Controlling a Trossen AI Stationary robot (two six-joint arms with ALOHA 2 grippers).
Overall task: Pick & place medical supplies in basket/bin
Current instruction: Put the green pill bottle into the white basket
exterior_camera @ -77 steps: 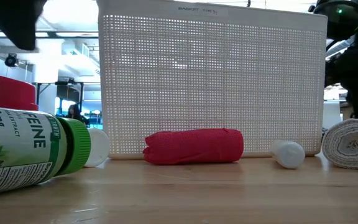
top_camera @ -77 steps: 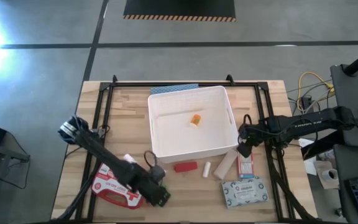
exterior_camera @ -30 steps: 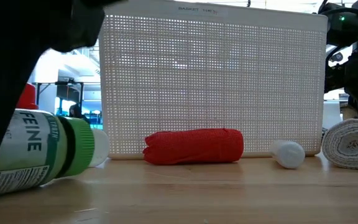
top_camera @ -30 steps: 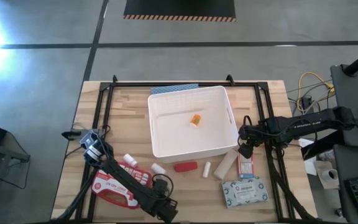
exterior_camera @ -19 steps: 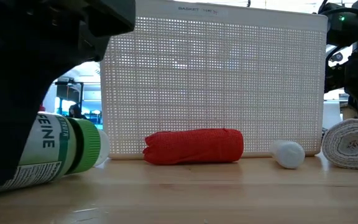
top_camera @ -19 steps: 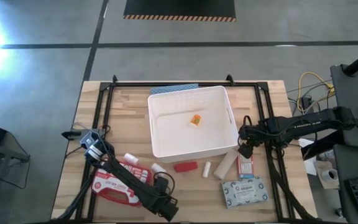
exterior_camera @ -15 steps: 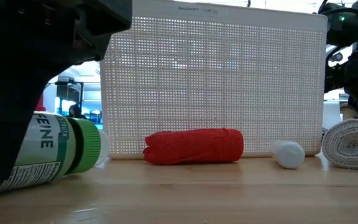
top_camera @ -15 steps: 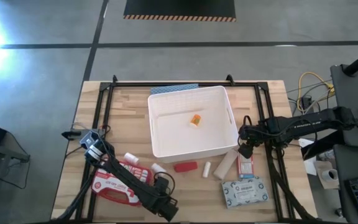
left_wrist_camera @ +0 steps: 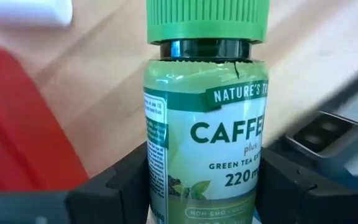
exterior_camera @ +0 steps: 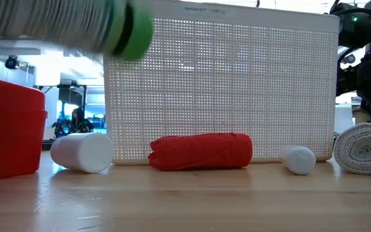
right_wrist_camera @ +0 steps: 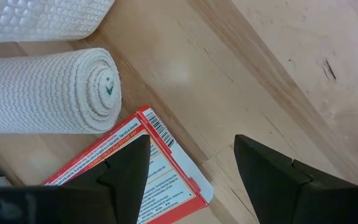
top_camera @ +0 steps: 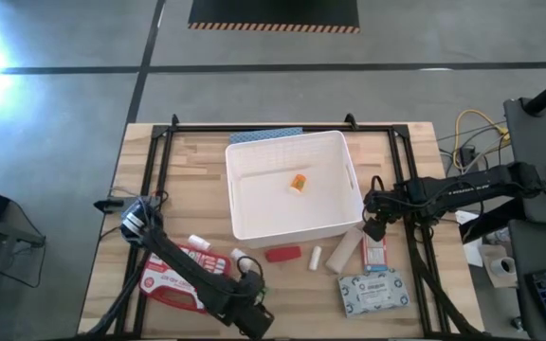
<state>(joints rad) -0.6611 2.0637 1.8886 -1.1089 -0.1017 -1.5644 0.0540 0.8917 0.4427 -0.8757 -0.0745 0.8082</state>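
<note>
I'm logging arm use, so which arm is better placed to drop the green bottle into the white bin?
The left. Its gripper is shut on the green bottle, lifted off the table. The right gripper hangs open over the red-white box, beside the white bin.

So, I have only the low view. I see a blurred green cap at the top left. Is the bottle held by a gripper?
Observer: Yes. The left wrist view shows the left gripper shut on the bottle, with one finger on each side.
Operator: And what lies inside the basket? I see only its mesh wall.
Observer: The high view shows one small orange item in the basket, and nothing else.
Operator: Where is the right gripper?
Observer: The right gripper is open, by the basket's right side, close to a white roll and a red-white box.
</note>
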